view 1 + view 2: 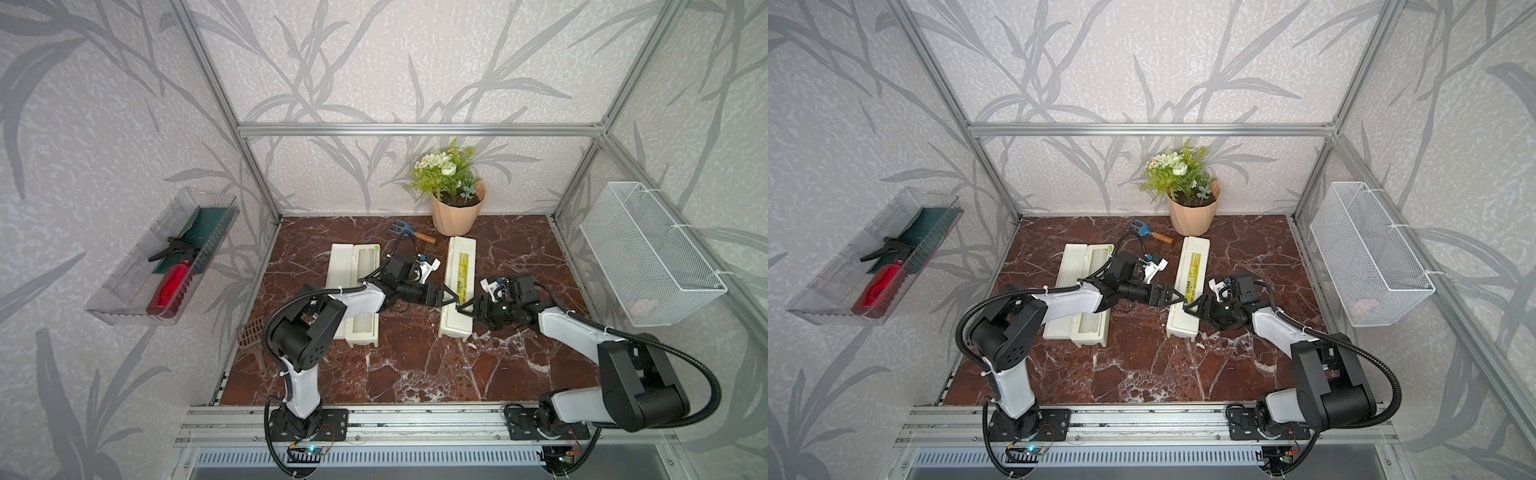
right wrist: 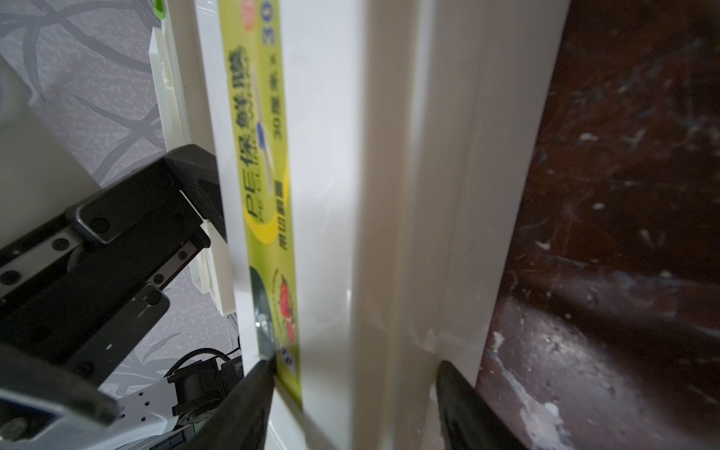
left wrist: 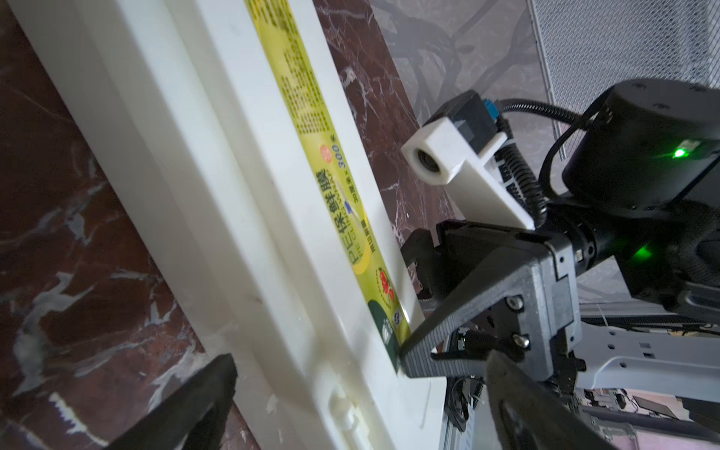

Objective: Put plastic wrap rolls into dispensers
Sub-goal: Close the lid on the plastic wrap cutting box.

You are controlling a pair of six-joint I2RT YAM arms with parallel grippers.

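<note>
- Left gripper (image 3: 358, 362): jaws stand wide. Its two black fingers (image 3: 195, 401) lie one on each side of the closed dispenser (image 3: 187, 148), and neither visibly presses on it. Nothing is held.
- Right gripper (image 2: 354, 366): jaws are part-way apart, reaching across the same box from the opposite side. One fingertip rests on the end of the label strip (image 2: 265, 187); the other sits at the box's long edge, next to the table. Cannot tell whether it clamps the box or only touches it.
- In both top views the left gripper (image 1: 451, 297) and right gripper (image 1: 463, 308) meet almost tip to tip over this box, slightly nearer the robot's base than the box's middle.
- Closed dispenser (image 1: 457, 253): long cream-white box with the lid down. A yellow-green label strip with printed characters and a dark green end runs along the lid. The box lies flat on the marble table (image 1: 415, 365), right of centre, with its long axis pointing away from the robot.
- Open dispenser (image 1: 361, 332): to the left, well apart from both grippers and partly under the left arm. Its lid is folded out flat on the left side.
- Plastic wrap roll (image 1: 367, 264): pale, glossy and translucent, lying lengthwise in the open dispenser's tray.
- Far edge of the table: blue hand rake (image 1: 409, 235) and potted plant (image 1: 455, 216).
</note>
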